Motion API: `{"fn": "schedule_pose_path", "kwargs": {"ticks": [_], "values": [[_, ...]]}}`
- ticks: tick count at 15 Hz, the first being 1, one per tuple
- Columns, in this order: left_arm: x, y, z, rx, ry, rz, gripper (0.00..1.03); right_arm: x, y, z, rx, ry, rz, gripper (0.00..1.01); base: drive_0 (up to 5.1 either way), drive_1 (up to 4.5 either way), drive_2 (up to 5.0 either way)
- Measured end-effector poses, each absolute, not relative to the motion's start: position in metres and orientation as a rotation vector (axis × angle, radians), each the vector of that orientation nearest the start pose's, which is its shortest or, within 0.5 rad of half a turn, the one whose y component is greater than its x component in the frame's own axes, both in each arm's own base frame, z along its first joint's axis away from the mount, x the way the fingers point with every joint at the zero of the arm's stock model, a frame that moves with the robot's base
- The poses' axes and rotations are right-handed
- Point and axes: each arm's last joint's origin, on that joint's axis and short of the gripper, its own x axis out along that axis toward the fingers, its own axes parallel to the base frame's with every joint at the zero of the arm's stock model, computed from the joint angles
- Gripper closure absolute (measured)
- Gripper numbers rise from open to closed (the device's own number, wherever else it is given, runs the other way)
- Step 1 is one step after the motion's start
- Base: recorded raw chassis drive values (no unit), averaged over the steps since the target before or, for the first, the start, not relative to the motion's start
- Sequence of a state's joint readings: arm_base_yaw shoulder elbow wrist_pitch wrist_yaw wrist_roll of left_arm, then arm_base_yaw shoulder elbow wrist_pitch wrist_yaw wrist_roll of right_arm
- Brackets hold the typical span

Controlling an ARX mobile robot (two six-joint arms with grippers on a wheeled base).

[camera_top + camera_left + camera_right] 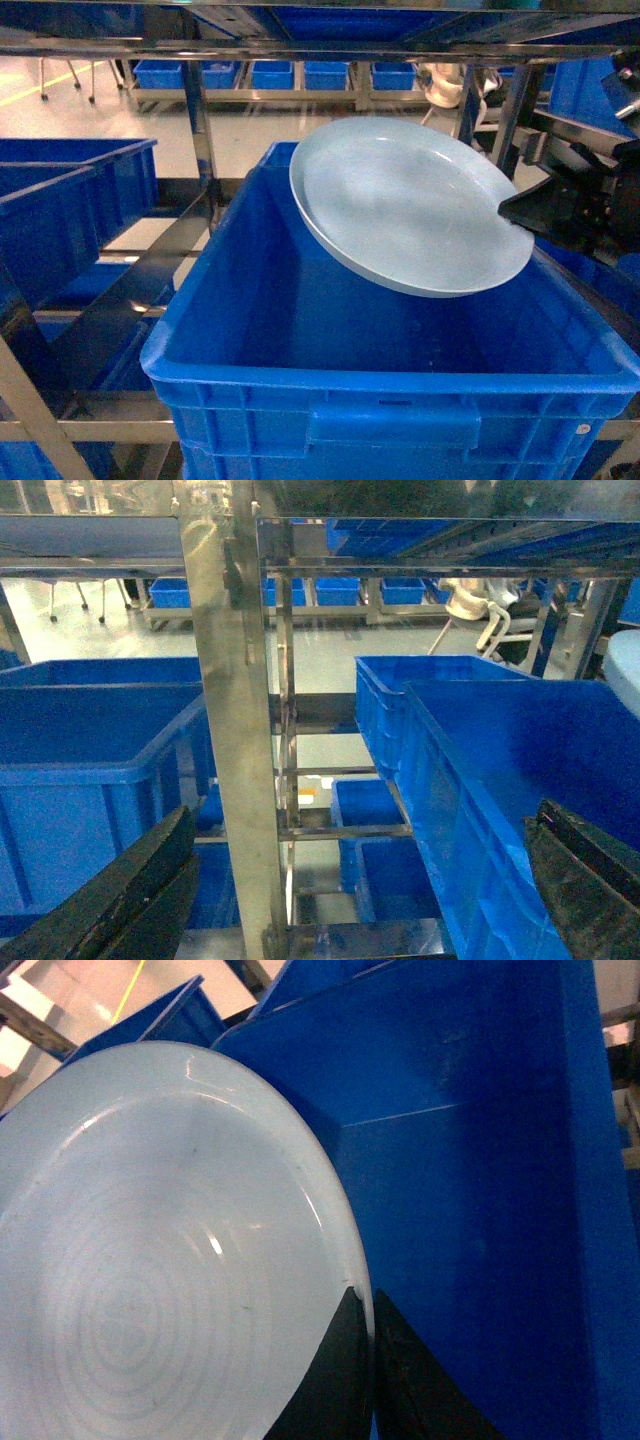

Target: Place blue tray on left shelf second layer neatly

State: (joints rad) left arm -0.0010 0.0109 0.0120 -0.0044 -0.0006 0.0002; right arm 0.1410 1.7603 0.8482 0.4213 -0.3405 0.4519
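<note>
While tilted over the crate (pixel 300 330), the blue tray (pixel 405 205) sits pinched in the right tool (pixel 366 1360).

Right gripper (pixel 368 1360) black, tapered fingers; left gripper (pixel 360 880) black, broad.

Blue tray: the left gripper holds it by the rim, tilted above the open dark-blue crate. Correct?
Not quite. The right gripper holds the blue tray, pinching its rim, as the right wrist view shows. The left gripper is open with nothing between its fingers in the left wrist view. The rest holds: the tray hangs tilted above the open dark-blue crate.
</note>
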Motion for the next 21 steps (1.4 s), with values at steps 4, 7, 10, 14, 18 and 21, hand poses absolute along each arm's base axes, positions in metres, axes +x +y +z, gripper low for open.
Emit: {"fn": "schedule_pose_path", "kwargs": {"ticks": [4,7,10,14,18,21], "values": [[0.098,0.000,0.166,0.000,0.003,0.000,0.05,0.354,0.070,0.135,0.392,0.555,0.274,0.83,0.0,0.00,0.0],[0.098,0.000,0.166,0.000,0.003,0.000,0.05,0.290,0.052,0.146,0.434,0.548,0.386,0.46,0.0,0.00,0.0],[0.098,0.000,0.166,0.000,0.003,-0.001,0.05,0.168,0.019,0.151,0.333,0.621,0.281,0.09,0.0,0.00,0.0],[0.098,0.000,0.166,0.000,0.004,0.001,0.05,0.118,0.013,0.187,0.056,-0.023,0.059,0.32,0.0,0.00,0.0],[0.098,0.000,0.166,0.000,0.003,0.000,0.05,0.113,0.000,0.176,0.015,-0.016,-0.001,0.80,0.0,0.00,0.0],[0.098,0.000,0.166,0.001,0.003,0.000,0.05,0.109,0.000,0.171,0.006,-0.019,0.000,0.99,0.0,0.00,0.0]]}}
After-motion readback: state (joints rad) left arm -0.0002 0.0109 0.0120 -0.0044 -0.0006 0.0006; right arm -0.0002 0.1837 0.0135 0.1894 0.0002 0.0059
